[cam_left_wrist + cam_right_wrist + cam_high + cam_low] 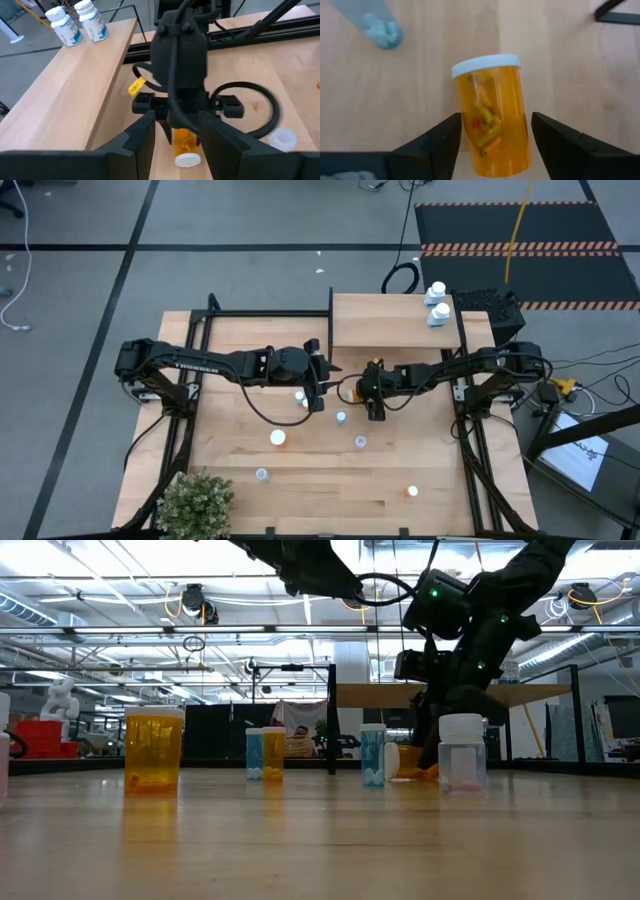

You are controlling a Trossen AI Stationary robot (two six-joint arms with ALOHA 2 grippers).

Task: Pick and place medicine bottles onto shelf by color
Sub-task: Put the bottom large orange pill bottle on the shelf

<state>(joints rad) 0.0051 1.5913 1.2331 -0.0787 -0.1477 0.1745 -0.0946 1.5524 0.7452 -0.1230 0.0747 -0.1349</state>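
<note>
Because it lay on its side on the tabletop (pixel 330 480), white cap pointing away from the wrist, the orange bottle (pixel 492 117) had to be straddled from above, and that is how the right gripper (pixel 495 145) stood: fingers (pixel 435 142) one on each side of the body, apart, with bare wood showing between pad and plastic on both sides. Not yet a grip, I judged, only the bracket before one.

From the left wrist the same bottle (pixel 186 147) showed under the dark head of the right gripper (pixel 180 112), close in front of the shelf (pixel 65 90), which I took for the reason this one was being picked: a short carry.

Two blue-labelled bottles (pixel 437 303) already stood upright at the far right corner of the shelf (pixel 380 320), touching or nearly so, which left the rest of the panel bare, presumably for the orange ones.

Out on the table the others stood upright and mostly well apart: a small clear one (pixel 341 418) near the right gripper (pixel 376 412), another (pixel 360 443) nearer the front, an orange one (pixel 278 438), and more toward the front edge beside a potted plant (pixel 195 498).

The left gripper (pixel 316 398) hung just beside its partner, fingers (pixel 142 137) partly apart on nothing, apparently waiting.
</note>
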